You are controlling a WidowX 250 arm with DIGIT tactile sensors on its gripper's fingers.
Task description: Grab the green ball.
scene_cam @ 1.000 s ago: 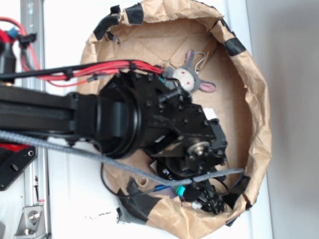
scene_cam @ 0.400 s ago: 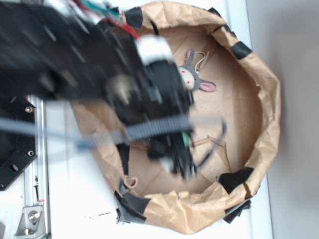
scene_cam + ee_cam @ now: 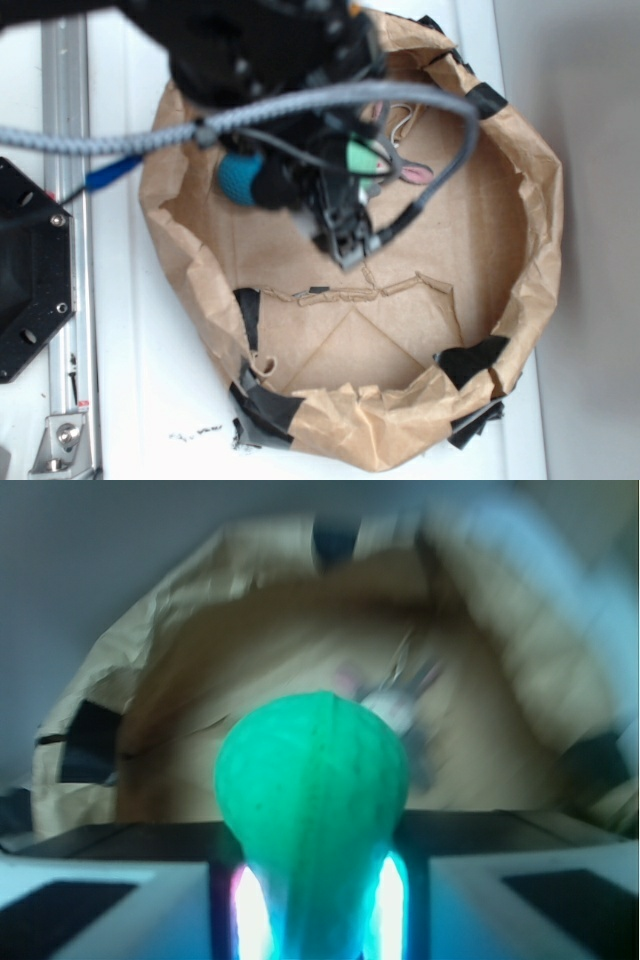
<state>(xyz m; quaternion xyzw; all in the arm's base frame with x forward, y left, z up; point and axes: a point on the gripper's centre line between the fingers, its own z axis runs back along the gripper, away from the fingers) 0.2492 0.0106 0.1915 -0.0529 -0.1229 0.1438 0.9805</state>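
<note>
The paper bag holds a toy rabbit, mostly hidden behind the arm. Above the bag, the hand pinches the green ball; a blue ball shows beside it, blurred.

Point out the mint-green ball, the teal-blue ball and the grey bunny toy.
mint-green ball (image 3: 312,780): wrist view, front surface, in the claw.
teal-blue ball (image 3: 238,178): exterior view, left side.
grey bunny toy (image 3: 416,174): exterior view, pink ear.

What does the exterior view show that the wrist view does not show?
Only the exterior view shows the teal-blue ball, the grey braided cable and the metal rail. Only the wrist view shows the green ball filling the space between the jaws of the gripper. Both show the paper-walled bin and the toy rabbit.
</note>
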